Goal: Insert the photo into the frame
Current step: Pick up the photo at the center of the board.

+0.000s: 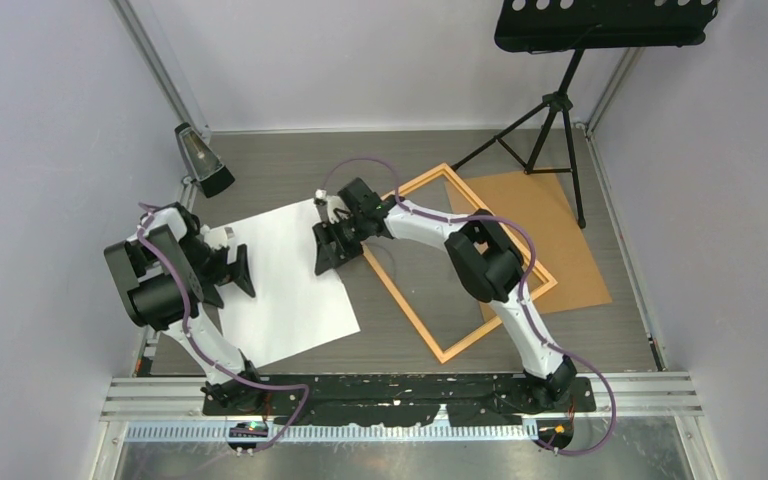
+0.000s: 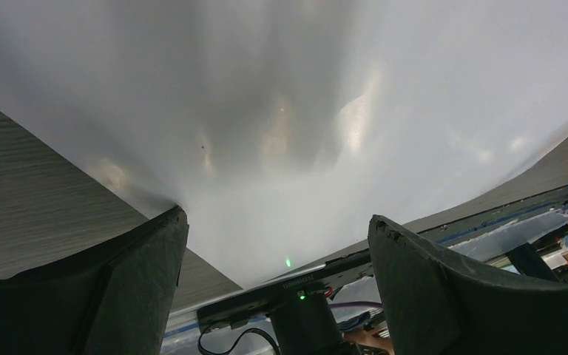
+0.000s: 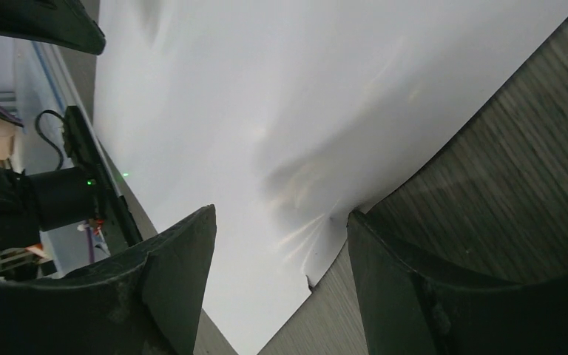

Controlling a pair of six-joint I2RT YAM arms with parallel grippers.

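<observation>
Top external, photo (image 1: 280,280): white-side-up, centre-left.
Left gripper (image 1: 232,256): released, photo's left edge.
Right gripper (image 1: 328,234): released, seemingly straddling right edge.
Room: narrow counter (image 1: 375,300) strip before frame (image 1: 410,314).

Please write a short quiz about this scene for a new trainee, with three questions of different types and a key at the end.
1. True or false: the photo already lies inside the frame.
2. Which side of the photo faces up? A. the printed side; B. the plain white side; C. it stands on its edge.
3. Fill in: the gripper at the photo's edge nearer the frame is the ___ one.

Key:
1. False. The photo lies on the table beside the frame.
2. B.
3. Right. The right gripper is open, with the photo's edge between its fingers.
</observation>
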